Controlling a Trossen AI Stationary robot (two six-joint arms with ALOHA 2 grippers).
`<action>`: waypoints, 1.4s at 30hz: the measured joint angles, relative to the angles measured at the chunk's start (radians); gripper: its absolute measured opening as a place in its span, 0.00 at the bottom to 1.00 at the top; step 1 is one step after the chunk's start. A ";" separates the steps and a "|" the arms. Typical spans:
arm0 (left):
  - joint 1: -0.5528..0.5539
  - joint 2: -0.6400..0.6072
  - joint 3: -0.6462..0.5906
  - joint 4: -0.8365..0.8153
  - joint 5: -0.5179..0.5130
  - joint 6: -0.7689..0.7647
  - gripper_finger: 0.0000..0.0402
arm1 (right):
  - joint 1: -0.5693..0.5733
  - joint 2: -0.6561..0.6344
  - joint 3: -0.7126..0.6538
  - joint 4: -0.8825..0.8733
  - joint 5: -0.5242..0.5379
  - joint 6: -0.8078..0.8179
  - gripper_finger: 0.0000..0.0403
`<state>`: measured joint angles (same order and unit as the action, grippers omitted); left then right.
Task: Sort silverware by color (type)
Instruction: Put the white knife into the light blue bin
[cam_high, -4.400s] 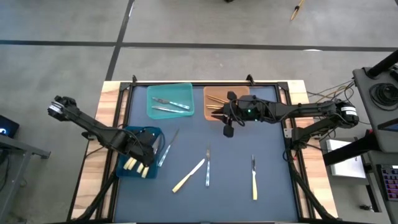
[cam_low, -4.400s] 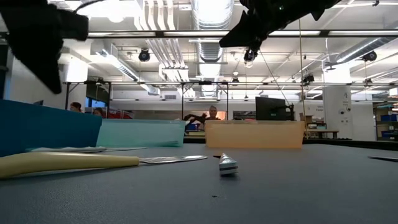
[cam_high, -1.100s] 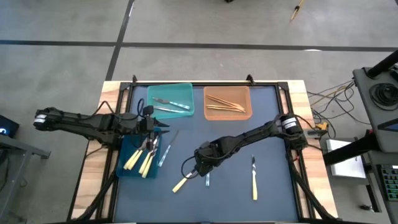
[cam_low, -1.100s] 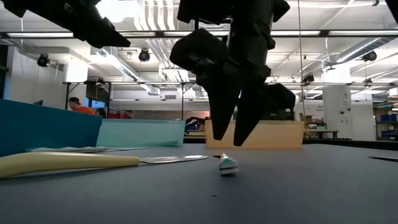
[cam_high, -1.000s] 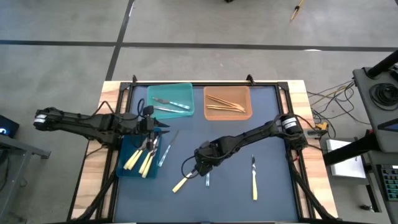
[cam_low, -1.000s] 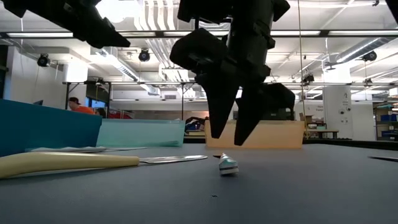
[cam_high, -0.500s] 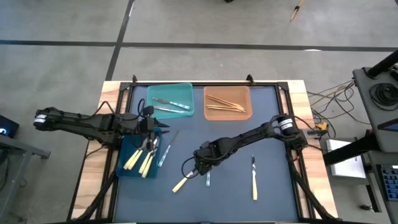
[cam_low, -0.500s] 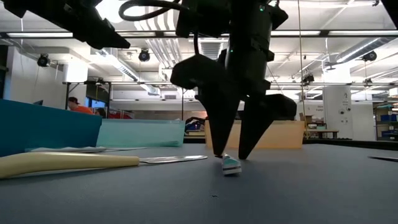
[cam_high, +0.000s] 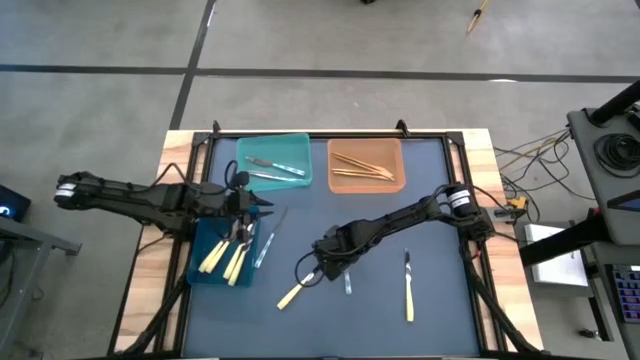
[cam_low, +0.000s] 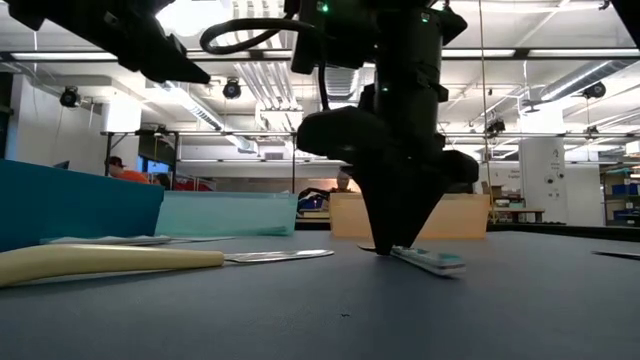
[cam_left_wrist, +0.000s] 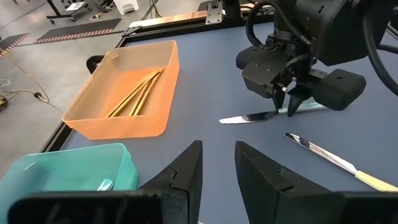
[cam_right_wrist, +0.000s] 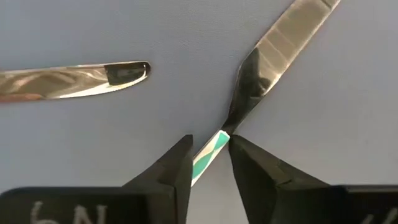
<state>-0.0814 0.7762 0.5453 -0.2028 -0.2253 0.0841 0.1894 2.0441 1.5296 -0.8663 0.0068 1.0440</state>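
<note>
Nearest the low camera, a pale yellow-handled knife (cam_low: 110, 261) lies flat on the dark blue mat (cam_high: 440, 230), blade pointing inward; just beyond it the right gripper (cam_low: 398, 245) stands tip-down at mid-table, its fingers (cam_right_wrist: 176, 163) pinched on the teal-handled knife (cam_right_wrist: 261, 56) where handle meets blade, the knife still lying on the mat and skewed out to one side. In the high view this gripper (cam_high: 328, 263) sits between the yellow-handled knife (cam_high: 297, 286) and a second yellow-handled knife (cam_high: 408, 290) lying well apart toward the right arm's side. A silvery piece (cam_high: 266, 243) lies on the mat just beside the dark blue bin (cam_high: 199, 272), which holds pale yellow-handled pieces (cam_high: 225, 258). The left gripper (cam_high: 247, 207) hovers over the far edge of that bin, its fingers (cam_left_wrist: 186, 168) set a narrow gap apart with nothing between them. Farthest back stand the teal bin (cam_high: 248, 177), holding silvery pieces (cam_high: 270, 168), and, just beside it, the orange bin (cam_high: 335, 183), holding orange-tan pieces (cam_high: 363, 168). Behind the table the low view shows a person (cam_low: 120, 166) in the workshop
</note>
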 joint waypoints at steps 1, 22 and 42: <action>0.000 0.003 0.000 0.000 0.000 0.000 0.19 | 0.000 0.000 0.000 -0.004 0.004 -0.013 0.24; 0.000 0.042 0.000 0.032 0.000 0.002 0.19 | -0.003 -0.027 -0.007 -0.022 0.047 -0.132 0.03; 0.000 0.005 0.002 0.159 -0.001 0.136 0.19 | -0.088 -0.261 -0.006 0.128 0.288 -0.499 0.03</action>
<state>-0.0814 0.7809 0.5472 -0.0435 -0.2259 0.2206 0.1019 1.7832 1.5234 -0.7381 0.2944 0.5455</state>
